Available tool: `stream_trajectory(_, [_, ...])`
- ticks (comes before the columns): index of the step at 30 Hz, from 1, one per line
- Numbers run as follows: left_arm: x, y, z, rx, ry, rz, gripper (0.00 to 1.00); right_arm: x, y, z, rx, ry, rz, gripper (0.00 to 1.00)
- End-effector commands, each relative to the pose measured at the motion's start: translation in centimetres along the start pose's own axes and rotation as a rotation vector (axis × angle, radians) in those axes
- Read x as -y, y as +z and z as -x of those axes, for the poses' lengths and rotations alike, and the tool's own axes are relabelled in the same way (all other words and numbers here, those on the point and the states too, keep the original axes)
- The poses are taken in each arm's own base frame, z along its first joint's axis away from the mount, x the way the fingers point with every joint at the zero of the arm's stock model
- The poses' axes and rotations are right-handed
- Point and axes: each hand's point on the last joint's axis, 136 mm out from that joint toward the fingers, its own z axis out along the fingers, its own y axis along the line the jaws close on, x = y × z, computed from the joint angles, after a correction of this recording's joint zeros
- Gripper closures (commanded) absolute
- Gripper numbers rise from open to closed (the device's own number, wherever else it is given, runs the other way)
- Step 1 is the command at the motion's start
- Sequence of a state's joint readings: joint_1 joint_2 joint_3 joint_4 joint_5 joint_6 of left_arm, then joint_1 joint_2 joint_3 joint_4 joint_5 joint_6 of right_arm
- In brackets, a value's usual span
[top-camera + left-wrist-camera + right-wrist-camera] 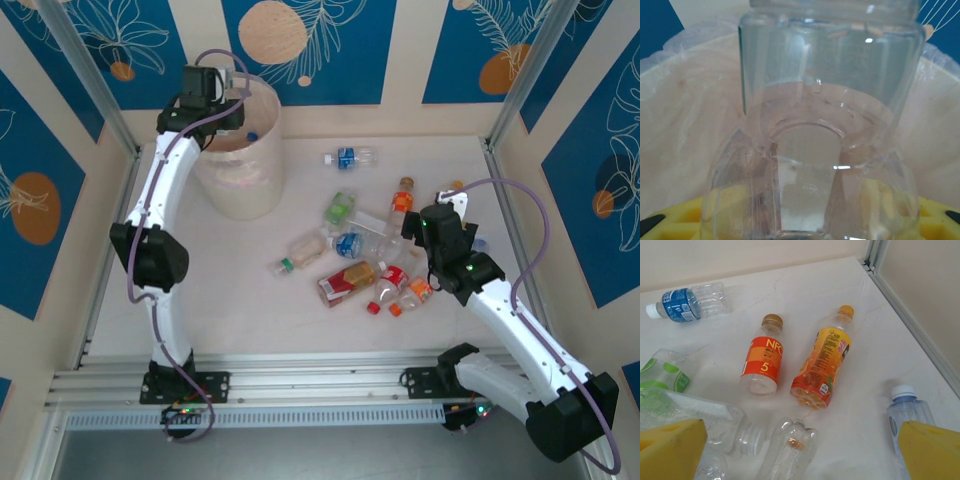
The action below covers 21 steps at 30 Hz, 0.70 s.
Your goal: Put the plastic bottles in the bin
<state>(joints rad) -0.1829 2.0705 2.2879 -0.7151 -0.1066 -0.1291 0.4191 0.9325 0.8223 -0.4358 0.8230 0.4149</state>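
Observation:
My left gripper (215, 92) hangs over the rim of the pale bin (240, 175). It is shut on a clear plastic bottle (830, 75), which stands between its yellow pads (675, 220) with the bin's inner wall (685, 130) behind it. A blue-capped bottle (252, 133) lies inside the bin. My right gripper (440, 218) is open above the scattered plastic bottles. Below it lie an orange-red labelled bottle (762, 360), an orange juice bottle (822, 362) and a bare clear bottle (790, 445). The clear one lies between the yellow fingers (670, 447) without touching them.
Several more bottles lie mid-table: a blue-labelled one (348, 157) at the far side, a green-labelled one (340, 208), and a red-labelled one (350, 282). A white-capped bottle (910, 415) lies by my right finger. The metal frame rail (910, 305) borders the table on the right.

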Motion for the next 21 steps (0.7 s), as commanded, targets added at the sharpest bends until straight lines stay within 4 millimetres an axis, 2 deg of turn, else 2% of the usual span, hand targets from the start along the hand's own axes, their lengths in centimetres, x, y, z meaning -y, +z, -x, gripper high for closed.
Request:
stream_trajectory(1, [0.1, 0.0, 0.2, -0.007, 0.010, -0.033, 0.57, 0.6, -0.4, 0.5, 0.022, -0.001, -0.027, 0.01])
stream_trajectory(13, [0.6, 3.4, -2.5, -0.087, 0.010, -0.061, 0.56, 1.1, -1.3, 0.8, 0.032, 0.008, -0.027, 0.01])
stream_trajectory(21, [0.7, 4.6, -3.7, -0.120, 0.014, -0.067, 0.56, 1.3, -1.5, 0.7, 0.032, 0.013, -0.027, 0.01])
